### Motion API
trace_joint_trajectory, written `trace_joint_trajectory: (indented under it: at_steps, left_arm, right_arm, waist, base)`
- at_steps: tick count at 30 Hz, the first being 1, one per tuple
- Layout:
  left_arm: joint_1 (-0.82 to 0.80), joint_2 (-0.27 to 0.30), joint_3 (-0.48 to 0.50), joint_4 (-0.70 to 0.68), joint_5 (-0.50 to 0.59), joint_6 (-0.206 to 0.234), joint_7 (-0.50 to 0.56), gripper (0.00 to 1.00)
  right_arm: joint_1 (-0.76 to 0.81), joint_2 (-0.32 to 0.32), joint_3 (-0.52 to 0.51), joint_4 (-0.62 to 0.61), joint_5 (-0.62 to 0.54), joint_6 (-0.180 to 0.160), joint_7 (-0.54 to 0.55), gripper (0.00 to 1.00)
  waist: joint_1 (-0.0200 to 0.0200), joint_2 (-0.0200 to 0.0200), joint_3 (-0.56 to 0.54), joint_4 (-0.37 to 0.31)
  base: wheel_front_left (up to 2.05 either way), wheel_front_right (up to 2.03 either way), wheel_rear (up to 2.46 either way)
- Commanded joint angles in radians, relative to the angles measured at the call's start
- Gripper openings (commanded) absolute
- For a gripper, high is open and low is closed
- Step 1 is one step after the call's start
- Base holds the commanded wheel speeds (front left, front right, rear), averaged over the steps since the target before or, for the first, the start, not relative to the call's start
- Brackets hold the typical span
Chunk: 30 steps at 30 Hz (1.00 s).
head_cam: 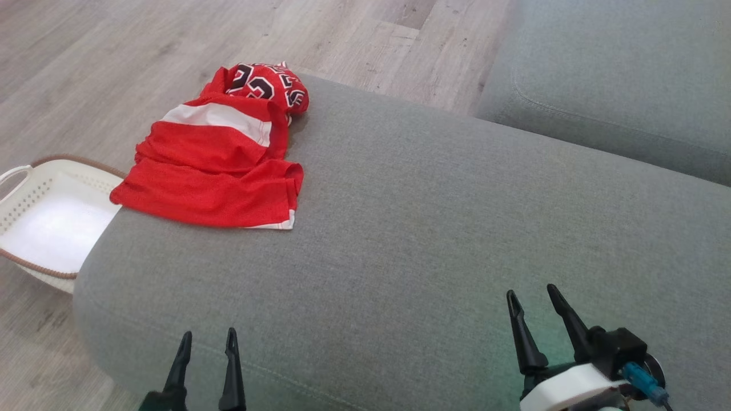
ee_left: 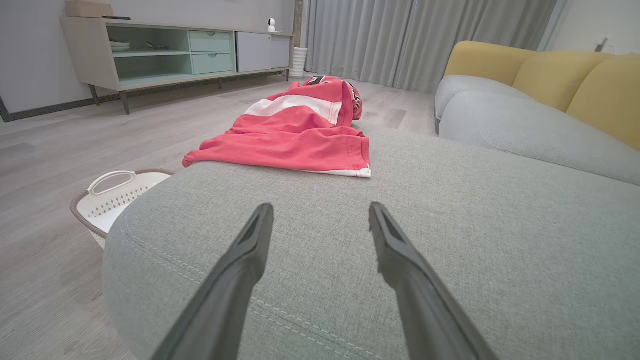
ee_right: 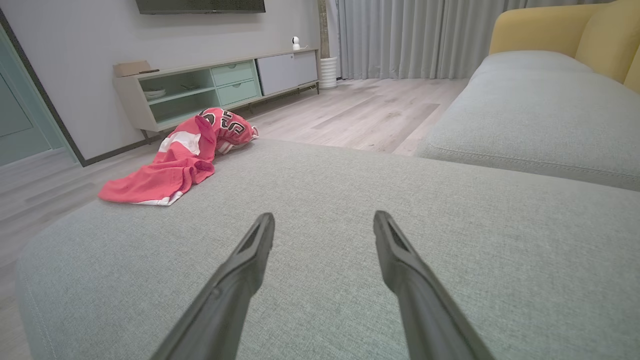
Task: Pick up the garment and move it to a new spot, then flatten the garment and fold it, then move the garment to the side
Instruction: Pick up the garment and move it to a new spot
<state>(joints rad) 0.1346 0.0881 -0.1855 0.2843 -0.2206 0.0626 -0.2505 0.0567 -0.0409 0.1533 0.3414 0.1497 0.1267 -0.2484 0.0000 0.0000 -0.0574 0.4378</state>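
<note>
Grey ottoman [head_cam: 428, 228] | red garment [head_cam: 217, 177] at far-left corner | left fingers [head_cam: 232, 371] wide apart, empty | right fingers [head_cam: 522, 337] wide apart, empty

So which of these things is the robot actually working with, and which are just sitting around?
In the job: red garment, grey ottoman under it.
Just lying about: white basket, grey sofa, low cabinet.

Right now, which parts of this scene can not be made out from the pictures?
- Print on the garment, head view: bunched folds hide most characters.
- The basket, head view: the left edge cuts it, and the grey cushion covers one side.
- Items on the cabinet shelves, left wrist view: too small to tell.
</note>
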Motion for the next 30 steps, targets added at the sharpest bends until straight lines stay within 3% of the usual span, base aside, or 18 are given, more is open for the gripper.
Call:
trace_joint_trajectory:
  at_steps: [1, 11, 15, 20, 26, 29, 30]
  left_arm:
    - [-0.035, 0.006, 0.037, -0.036, -0.008, 0.010, -0.006, 1.00]
    - [-0.070, 0.048, 0.100, -0.144, -0.014, 0.031, -0.010, 1.00]
    - [-0.126, 0.109, 0.147, -0.281, -0.007, 0.040, 0.015, 1.00]
    - [-0.298, 0.241, 0.234, -0.398, -0.016, 0.023, 0.112, 1.00]
    - [-0.575, 0.385, 0.269, -0.308, -0.018, -0.024, 0.224, 1.00]
    - [-0.665, 0.406, 0.262, -0.243, -0.033, -0.045, 0.258, 1.00]
    - [-0.754, 0.433, 0.242, -0.162, -0.026, -0.068, 0.281, 1.00]
  right_arm:
    - [-0.028, -0.009, 0.024, -0.025, 0.006, 0.004, -0.013, 1.00]
    - [-0.030, -0.009, 0.008, -0.061, -0.008, 0.004, -0.013, 1.00]
    - [-0.041, -0.009, -0.006, -0.091, -0.026, 0.004, -0.013, 1.00]
    - [-0.073, -0.009, -0.010, -0.135, -0.059, 0.004, -0.012, 1.00]
    - [-0.137, -0.009, -0.002, -0.196, -0.109, 0.004, 0.021, 1.00]
    - [-0.161, -0.009, 0.002, -0.218, -0.126, 0.004, 0.037, 1.00]
    - [-0.182, -0.009, -0.003, -0.243, -0.147, 0.004, 0.051, 1.00]
  waist:
    - [0.0000, 0.0000, 0.002, -0.004]
    - [0.0000, 0.0000, 0.027, -0.047]
    - [0.0000, 0.0000, 0.063, -0.067]
    - [0.0000, 0.0000, 0.130, -0.100]
    - [0.0000, 0.0000, 0.252, -0.157]
    - [0.0000, 0.0000, 0.304, -0.180]
    - [0.0000, 0.0000, 0.361, -0.195]
  base:
    - [0.00, 0.00, 0.00]
    - [0.00, 0.00, 0.00]
    - [0.00, 0.00, 0.00]
    - [0.00, 0.00, 0.00]
    - [0.00, 0.00, 0.00]
    - [0.00, 0.00, 0.00]
    - [0.00, 0.00, 0.00]
